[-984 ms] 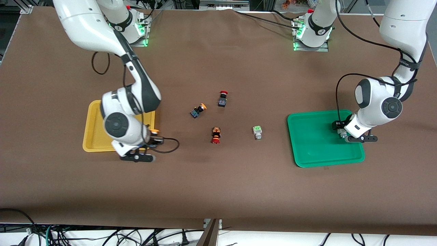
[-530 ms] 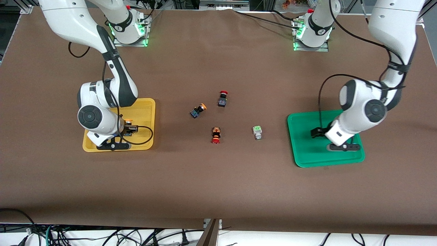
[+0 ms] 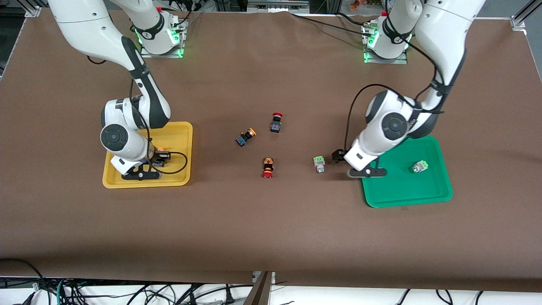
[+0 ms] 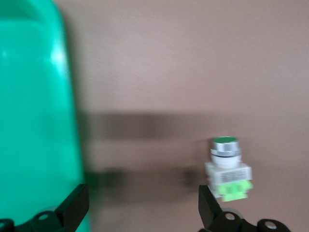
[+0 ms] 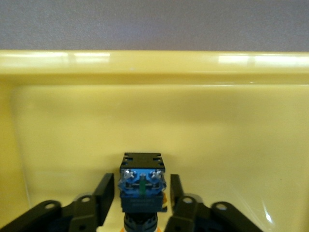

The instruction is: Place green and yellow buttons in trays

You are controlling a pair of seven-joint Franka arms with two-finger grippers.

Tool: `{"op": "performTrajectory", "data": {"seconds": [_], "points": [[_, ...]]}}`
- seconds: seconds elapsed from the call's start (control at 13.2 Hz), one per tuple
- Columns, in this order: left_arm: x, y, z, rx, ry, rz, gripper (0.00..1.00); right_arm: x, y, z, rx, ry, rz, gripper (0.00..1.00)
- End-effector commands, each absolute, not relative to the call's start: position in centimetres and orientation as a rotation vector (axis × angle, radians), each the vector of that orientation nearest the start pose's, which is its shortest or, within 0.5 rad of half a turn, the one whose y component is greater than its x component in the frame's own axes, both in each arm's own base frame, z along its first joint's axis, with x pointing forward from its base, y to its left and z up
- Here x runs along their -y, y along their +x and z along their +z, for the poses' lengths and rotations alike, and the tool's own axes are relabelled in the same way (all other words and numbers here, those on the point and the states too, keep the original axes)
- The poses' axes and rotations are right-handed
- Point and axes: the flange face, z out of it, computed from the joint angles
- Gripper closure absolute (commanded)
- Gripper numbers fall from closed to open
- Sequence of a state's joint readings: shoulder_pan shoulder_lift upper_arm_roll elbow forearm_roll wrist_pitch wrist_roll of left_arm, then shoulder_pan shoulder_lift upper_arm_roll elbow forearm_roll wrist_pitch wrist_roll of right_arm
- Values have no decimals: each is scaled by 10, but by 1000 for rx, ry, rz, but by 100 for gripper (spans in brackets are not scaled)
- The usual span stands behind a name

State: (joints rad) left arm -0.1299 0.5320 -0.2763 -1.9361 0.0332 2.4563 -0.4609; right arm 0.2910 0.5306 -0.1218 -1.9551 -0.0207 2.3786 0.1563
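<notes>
My right gripper (image 3: 157,159) is low in the yellow tray (image 3: 178,127). An orange-yellow capped button (image 3: 160,149) stands between its fingers, with a thin gap on each side. The right wrist view shows the button's black-blue body (image 5: 141,181) between the fingers of that gripper (image 5: 141,193). My left gripper (image 3: 338,156) is open and empty over the table, between the green tray (image 3: 402,201) and a pale green button (image 3: 319,164). That button (image 4: 227,169) lies beside one finger. Another green button (image 3: 418,167) lies in the green tray. A second yellow button (image 3: 245,137) lies mid-table.
Two red-capped black switches lie mid-table. One red switch (image 3: 276,122) is farther from the front camera than the loose yellow button. The other red switch (image 3: 267,168) is nearer to it. The green tray's edge (image 4: 34,121) shows in the left wrist view.
My left gripper let go of a green button in the green tray and moved out toward the green button on the table. My right gripper carried the yellow button into the yellow tray and its fingers loosened.
</notes>
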Motion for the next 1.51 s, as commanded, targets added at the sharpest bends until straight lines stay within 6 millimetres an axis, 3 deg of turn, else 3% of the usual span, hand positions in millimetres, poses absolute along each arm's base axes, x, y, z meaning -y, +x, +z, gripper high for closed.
{"op": "performTrajectory", "data": {"seconds": [0.0, 0.15, 0.3, 0.53, 0.61, 0.83, 0.91, 1.06, 1.21, 1.36, 1.44], "points": [[291, 573, 212, 204, -3281, 59, 0, -117, 598, 222, 79, -3206, 113, 14], [316, 569, 210, 218, -3265, 35, 0, -147, 597, 239, -24, -3195, 158, 14], [335, 559, 196, 170, -3227, 18, 0, -190, 592, 257, -178, -3180, 220, 14], [339, 556, 181, 157, -3202, -45, 0, -274, 566, 273, -466, -3089, 288, 14], [339, 556, 181, 146, -3198, -56, 13, -300, 554, 273, -566, -3049, 313, 14], [340, 557, 185, 200, -3202, -57, 83, -367, 521, 264, -736, -2987, 314, 14], [339, 562, 193, 210, -3206, -72, 98, -380, 513, 254, -774, -2976, 305, 14], [317, 581, 216, 248, -3176, -69, 100, -395, 504, 234, -803, -2961, 293, 14], [289, 595, 245, 116, -3166, -84, 100, -397, 502, 215, -809, -2957, 299, 14], [233, 610, 262, -46, -3154, -34, 100, -399, 496, 198, -804, -2955, 290, 14], [203, 610, 261, -140, -3149, 1, 100, -399, 493, 192, -802, -2950, 278, 14]]}}
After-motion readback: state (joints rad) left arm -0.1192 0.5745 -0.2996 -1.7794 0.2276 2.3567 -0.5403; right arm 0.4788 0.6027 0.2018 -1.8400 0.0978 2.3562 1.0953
